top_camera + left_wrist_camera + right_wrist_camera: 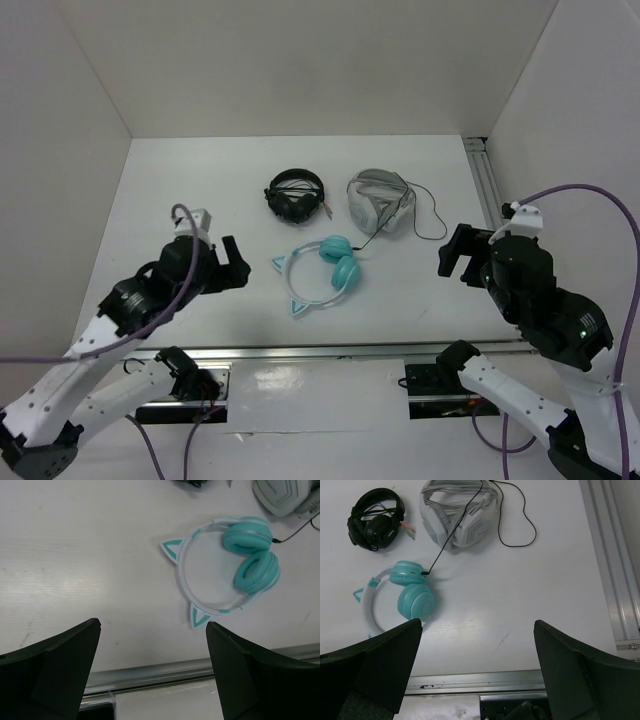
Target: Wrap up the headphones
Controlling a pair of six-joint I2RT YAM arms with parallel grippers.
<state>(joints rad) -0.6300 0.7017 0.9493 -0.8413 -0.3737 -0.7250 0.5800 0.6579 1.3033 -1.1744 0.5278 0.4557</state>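
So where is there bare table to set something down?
Bare: the wide stretch between the left wall and the teal headphones; the near-right patch between them, the side rail and the front rail. Crowded: the middle back, where black headphones, grey-white headphones and the looping cable sit close.

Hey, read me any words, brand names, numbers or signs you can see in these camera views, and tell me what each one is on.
None can be read.
The teal headphones, the black headphones and the grey-white headphones show no legible brand, label or number in any view.
Any small print on them is too small to make out.
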